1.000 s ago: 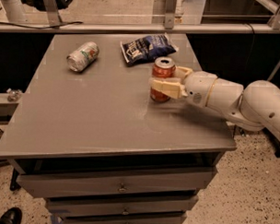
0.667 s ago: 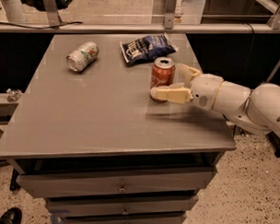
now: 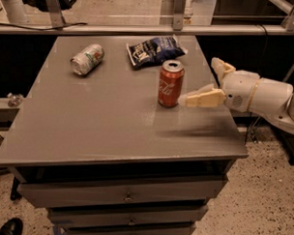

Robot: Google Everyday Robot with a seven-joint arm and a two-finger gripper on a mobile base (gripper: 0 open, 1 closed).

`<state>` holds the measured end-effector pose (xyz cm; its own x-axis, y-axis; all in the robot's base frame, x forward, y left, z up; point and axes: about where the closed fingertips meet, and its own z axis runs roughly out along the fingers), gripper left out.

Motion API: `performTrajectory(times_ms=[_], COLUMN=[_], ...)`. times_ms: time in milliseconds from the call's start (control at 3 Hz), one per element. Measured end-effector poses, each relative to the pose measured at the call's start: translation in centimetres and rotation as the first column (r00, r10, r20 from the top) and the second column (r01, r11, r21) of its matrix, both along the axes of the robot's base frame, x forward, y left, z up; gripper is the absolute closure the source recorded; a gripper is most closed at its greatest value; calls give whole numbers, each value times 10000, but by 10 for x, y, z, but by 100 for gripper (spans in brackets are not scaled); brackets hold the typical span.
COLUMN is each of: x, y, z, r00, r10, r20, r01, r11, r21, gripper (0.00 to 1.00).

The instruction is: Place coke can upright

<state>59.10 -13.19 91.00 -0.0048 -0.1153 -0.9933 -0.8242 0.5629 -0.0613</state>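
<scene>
The red coke can (image 3: pixel 171 84) stands upright on the grey table (image 3: pixel 103 122), right of the middle. My gripper (image 3: pixel 198 81) is just to the right of the can, open and empty, a little apart from it. One cream finger (image 3: pixel 204 98) points toward the can's lower part; the other finger (image 3: pixel 221 69) is farther back. The white arm reaches in from the right edge of the view.
A silver-white can (image 3: pixel 87 59) lies on its side at the back left of the table. A dark blue chip bag (image 3: pixel 154 49) lies at the back, just behind the coke can. Drawers (image 3: pixel 125 196) are below the tabletop. A rail runs behind the table.
My gripper, which was around the coke can, has opened and drawn back to the right. The can stays standing upright on the table.
</scene>
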Motion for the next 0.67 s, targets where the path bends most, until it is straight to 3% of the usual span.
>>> performTrajectory(times_ms=[333,667], x=[-13,-34], y=[-43,-79], z=[35,67], r00=[9993,9939], r10=[-144,-701], r20=[346,847], r01=[171,810], r11=[9969,9880], r21=[-773,-1319], gripper=[0,0])
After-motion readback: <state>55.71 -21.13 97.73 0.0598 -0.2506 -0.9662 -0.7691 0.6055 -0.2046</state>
